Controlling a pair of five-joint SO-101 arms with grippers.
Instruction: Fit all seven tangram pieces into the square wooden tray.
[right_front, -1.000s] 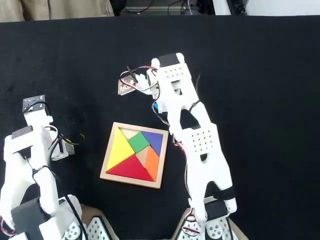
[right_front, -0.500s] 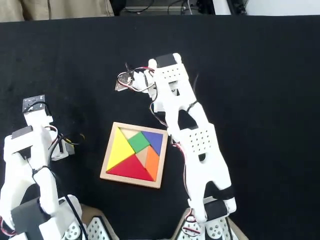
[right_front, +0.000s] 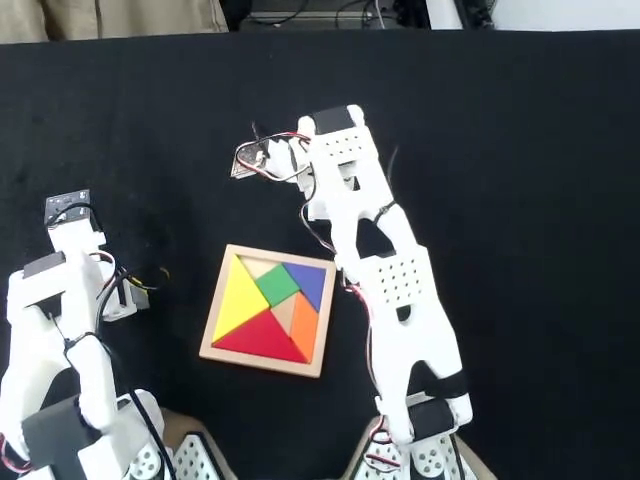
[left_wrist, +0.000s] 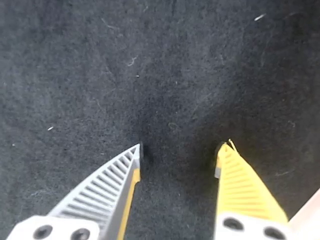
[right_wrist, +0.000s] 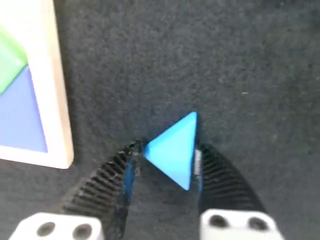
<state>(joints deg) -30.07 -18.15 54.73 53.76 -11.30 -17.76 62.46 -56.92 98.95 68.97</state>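
- The table (right_front: 520, 200) is covered in black cloth, slightly fuzzy and flecked with lint. I expect it to give a little under a pressed piece and drag on a sliding one. Cables (right_front: 350, 12) lie beyond its far edge
- My right arm (right_front: 385, 280) stretches out alongside the tray and past its far right corner
- The square wooden tray (right_front: 262, 362) lies flat mid-table, between my two arms. It holds yellow, green, violet-blue, orange and red pieces, and its pale patches look to me like unfilled slots
- My left gripper (left_wrist: 180, 150) hangs released over bare cloth, well apart from the tray, with nothing between its fingers
- My right gripper (right_wrist: 167, 149) is clenched on the blue triangle (right_wrist: 175, 150), one finger on a corner and the other along a straight edge. I cannot tell whether the piece is lifted off the cloth
- The triangle sits outside the tray, near its rim (right_wrist: 57, 100) but apart from it
- It looks small, thin, stiff and light, with smooth painted faces. I judge a corner-against-edge pinch could let it twist or slip, so opposing flat edges would hold it more surely
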